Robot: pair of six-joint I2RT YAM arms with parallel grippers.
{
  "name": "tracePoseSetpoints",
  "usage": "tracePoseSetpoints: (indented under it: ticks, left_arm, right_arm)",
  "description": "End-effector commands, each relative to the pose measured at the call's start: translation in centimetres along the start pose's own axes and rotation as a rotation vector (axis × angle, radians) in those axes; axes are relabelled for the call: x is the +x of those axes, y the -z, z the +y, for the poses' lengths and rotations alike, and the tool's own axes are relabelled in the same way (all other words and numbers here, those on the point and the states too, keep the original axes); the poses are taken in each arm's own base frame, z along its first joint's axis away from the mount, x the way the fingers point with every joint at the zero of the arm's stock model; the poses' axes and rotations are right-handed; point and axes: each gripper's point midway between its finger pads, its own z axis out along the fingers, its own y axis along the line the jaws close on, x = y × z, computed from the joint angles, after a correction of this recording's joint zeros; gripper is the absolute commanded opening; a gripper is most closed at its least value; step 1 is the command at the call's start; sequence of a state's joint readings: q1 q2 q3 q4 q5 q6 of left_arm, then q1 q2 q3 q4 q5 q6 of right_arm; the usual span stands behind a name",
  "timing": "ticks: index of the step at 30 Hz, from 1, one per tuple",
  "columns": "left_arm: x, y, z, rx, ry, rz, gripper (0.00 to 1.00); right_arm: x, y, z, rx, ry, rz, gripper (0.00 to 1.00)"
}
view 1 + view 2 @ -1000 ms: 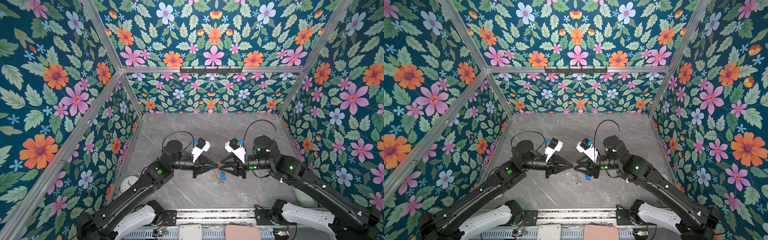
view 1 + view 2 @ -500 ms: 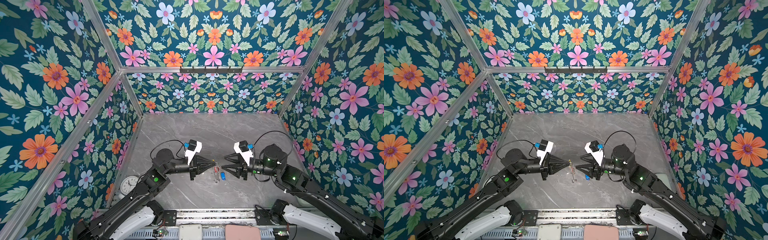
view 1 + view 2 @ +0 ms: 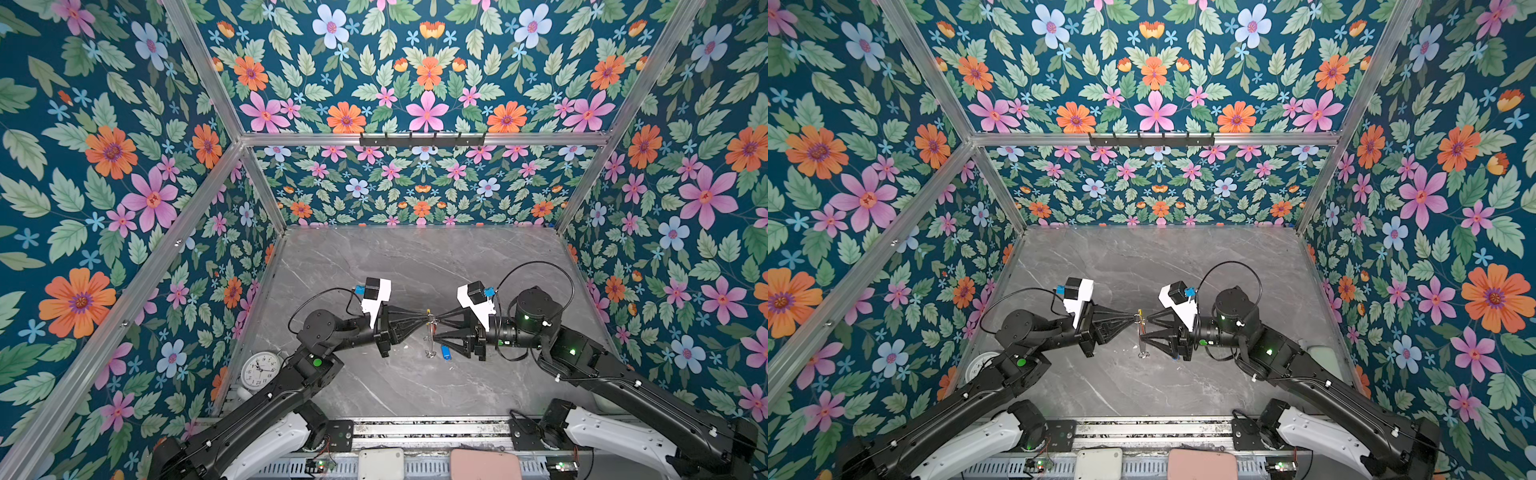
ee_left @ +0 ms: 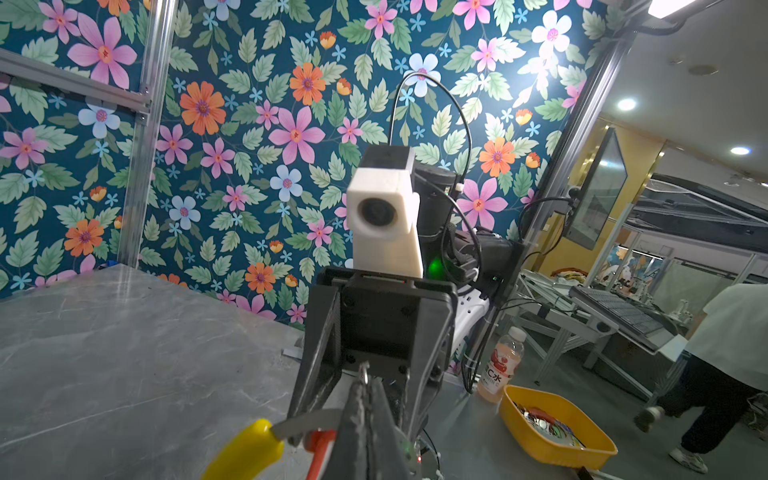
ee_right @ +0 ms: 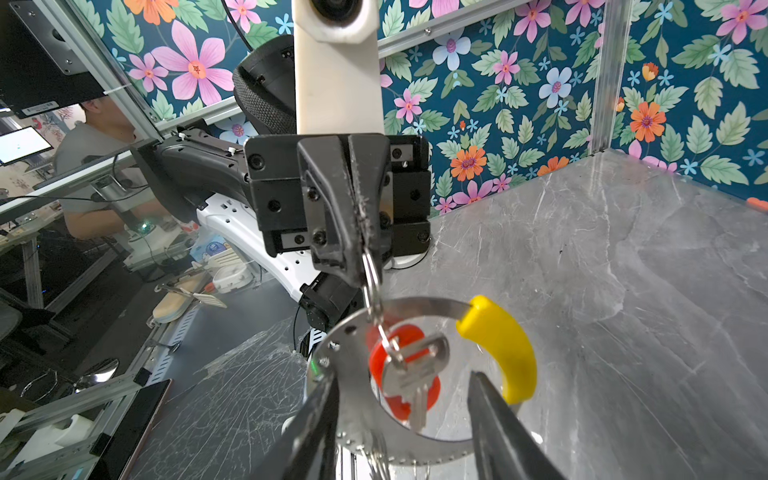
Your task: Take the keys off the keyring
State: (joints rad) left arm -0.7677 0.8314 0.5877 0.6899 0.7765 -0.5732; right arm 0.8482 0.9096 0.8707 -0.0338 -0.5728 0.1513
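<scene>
Grey marble tabletop (image 3: 415, 266): in both top views you see the left gripper (image 3: 424, 321) pinched shut, holding the keyring (image 3: 430, 352) upright, tip to tip with the right gripper (image 3: 1145, 327). Left wrist view: yellow sleeve (image 4: 245, 453) beside the closed fingers. Right wrist view: right jaws stand apart before the keyring; the red-tagged key (image 5: 409, 374) hangs on it.

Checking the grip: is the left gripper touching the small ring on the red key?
Touching. The right wrist view shows the left gripper shut on the small ring, pinching its top.
</scene>
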Motion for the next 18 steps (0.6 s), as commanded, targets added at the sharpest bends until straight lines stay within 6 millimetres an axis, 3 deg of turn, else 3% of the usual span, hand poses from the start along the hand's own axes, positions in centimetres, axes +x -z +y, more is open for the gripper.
tracePoseSetpoints:
  ticks: [1,10,18]
  left_arm:
    - [-1.51,0.03,-0.84,0.029,-0.033,-0.061,0.0]
    - [-1.56,0.06,-0.8,0.031,-0.023,-0.069,0.0]
    - [-1.86,0.27,-0.61,0.009,-0.026,-0.091,0.0]
  right_arm:
    - [-1.01,-0.06,0.28,-0.01,0.027,-0.033,0.43]
    - [-1.09,-0.32,0.26,-0.012,0.03,-0.027,0.25]
    - [-0.77,-0.44,0.55,-0.021,0.036,-0.011,0.02]
